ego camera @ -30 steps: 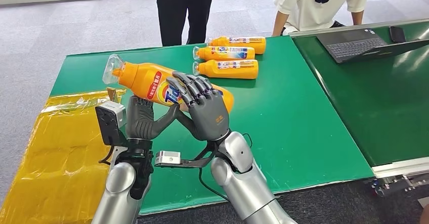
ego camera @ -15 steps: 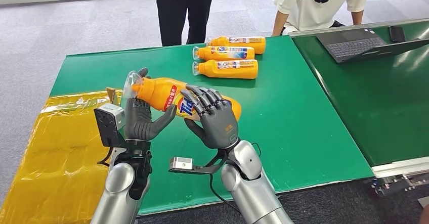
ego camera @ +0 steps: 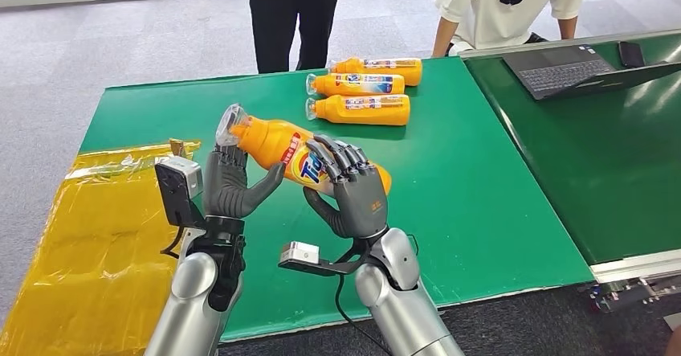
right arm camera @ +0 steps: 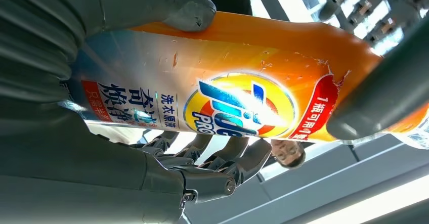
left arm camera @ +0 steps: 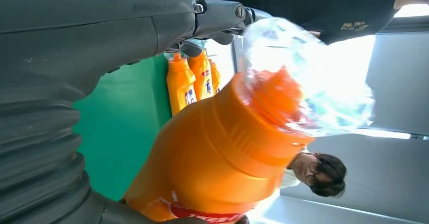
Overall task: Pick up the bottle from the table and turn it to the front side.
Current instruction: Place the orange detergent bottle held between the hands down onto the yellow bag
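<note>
Head view: orange bottle held tilted above green table, right hand gripping its body, left hand cupping the neck end; three spare bottles beyond, yellow sheet left. Left wrist view: clear cap close up, fingers mostly hidden. Right wrist view: label faces camera, fingers wrapped around.

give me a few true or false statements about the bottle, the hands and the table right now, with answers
1. Both hands hold the orange bottle above the table. True: the left hand is near its neck and the right hand wraps its body.
2. The held bottle stands upright. False: it is tilted, cap end up toward the robot's left.
3. Three more orange bottles lie at the far edge of the green table. True.
4. A laptop sits on the yellow sheet. False: it sits on the neighbouring green table to the right.
</note>
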{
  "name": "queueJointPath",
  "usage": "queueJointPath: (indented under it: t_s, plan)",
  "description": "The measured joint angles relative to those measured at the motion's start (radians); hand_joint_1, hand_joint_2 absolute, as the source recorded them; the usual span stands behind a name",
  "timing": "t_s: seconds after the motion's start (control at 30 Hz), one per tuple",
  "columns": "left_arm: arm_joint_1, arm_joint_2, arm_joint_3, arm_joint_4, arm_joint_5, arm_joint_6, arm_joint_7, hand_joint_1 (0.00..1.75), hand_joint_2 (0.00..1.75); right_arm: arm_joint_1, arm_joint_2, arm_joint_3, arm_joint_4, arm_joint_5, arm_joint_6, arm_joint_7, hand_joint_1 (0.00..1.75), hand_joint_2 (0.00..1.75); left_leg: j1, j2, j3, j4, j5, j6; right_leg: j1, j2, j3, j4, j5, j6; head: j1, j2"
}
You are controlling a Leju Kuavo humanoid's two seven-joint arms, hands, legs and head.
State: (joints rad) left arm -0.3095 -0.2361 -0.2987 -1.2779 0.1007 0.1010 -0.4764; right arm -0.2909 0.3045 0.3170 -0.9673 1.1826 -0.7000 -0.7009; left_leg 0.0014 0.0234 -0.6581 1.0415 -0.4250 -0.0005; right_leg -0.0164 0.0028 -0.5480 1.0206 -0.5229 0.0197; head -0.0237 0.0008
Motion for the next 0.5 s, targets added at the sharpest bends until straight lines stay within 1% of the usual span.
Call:
queueJointPath:
  t_s: [0.23,0.37,0.5]
  plan:
    - [-0.010,-0.010,-0.014,0.028,0.006,-0.011,0.002,0.00,1.75,-0.003,0.000,0.019,-0.011,-0.011,0.000,0.006,1.75,1.75,0.000,0.000,0.000,0.000,0.000,0.000,0.000,0.000,0.001,0.000,0.000,0.000,0.000,0.000]
    - [-0.012,-0.012,-0.024,0.040,0.006,-0.017,0.007,0.00,1.75,-0.005,0.001,0.029,-0.024,-0.008,0.000,0.025,1.75,1.75,0.000,0.000,0.000,0.000,0.000,0.000,0.000,0.000,0.001,0.000,0.000,0.000,0.000,0.000]
    - [-0.018,-0.014,-0.031,0.054,0.006,-0.022,0.009,0.00,1.75,-0.011,0.001,0.063,-0.029,-0.024,0.000,0.049,1.75,1.75,0.000,0.000,0.000,0.000,0.000,0.000,0.000,0.000,0.002,0.000,0.000,0.000,0.000,0.000]
